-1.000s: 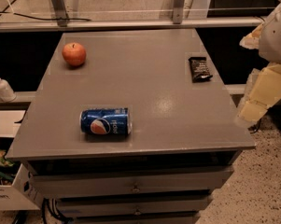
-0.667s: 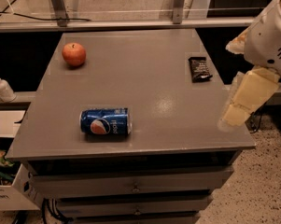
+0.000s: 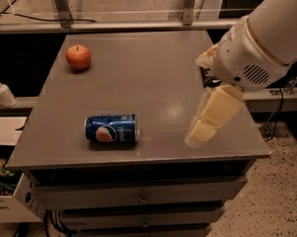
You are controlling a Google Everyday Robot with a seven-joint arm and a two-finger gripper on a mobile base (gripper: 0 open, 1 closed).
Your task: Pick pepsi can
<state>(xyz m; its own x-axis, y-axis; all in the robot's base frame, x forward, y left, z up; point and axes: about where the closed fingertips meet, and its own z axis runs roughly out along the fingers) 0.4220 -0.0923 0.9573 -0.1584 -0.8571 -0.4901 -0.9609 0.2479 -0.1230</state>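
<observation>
one pepsi can is lying on its side near the front edge of the gray counter, toward the left. a red apple is sitting near the far left corner, well apart from the can. the claw is hanging over the right side of the counter, pointing down, well apart from the can. the claw is released.
</observation>
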